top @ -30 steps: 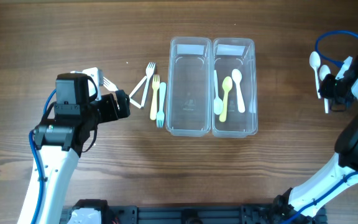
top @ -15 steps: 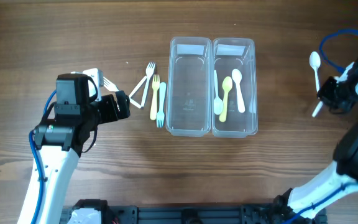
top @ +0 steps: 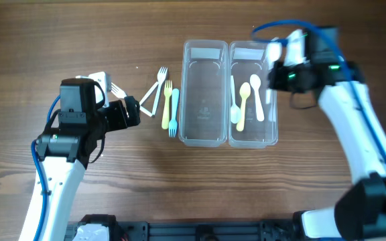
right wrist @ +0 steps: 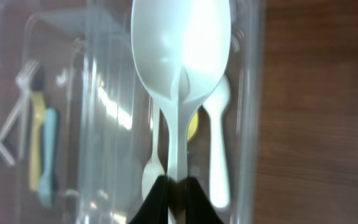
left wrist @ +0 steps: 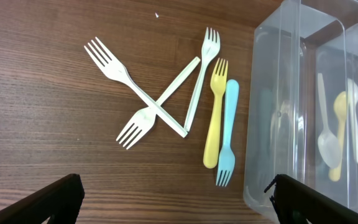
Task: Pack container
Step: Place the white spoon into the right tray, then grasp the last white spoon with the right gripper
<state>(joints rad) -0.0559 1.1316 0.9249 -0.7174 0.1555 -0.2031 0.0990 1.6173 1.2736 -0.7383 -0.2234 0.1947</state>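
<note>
A: Right hand?
B: The right hand (right wrist: 176, 198) was clenched on a white spoon (right wrist: 180, 50). It pinched the handle, and the bowl pointed away from the wrist. The spoon hung over the right container (top: 252, 48). Couldn't tell if it touched the wall.

A: What lay inside?
B: A yellow spoon (top: 242, 104), a second white spoon (top: 256, 99) and a pale translucent spoon (top: 234, 100) lay side by side on the floor of that container.

A: Left hand?
B: The left hand (top: 131, 112) was released, fingers spread wide. It hovered over the desk (top: 79, 40), just left of the forks.

A: Forks?
B: They lay on the desk beside the left container (top: 205, 80). The yellow fork (left wrist: 215, 112) and blue fork (left wrist: 227, 134) were parallel and touching. Two white forks (left wrist: 157, 112) lay crossed over each other to their left, with a third beside them.
</note>
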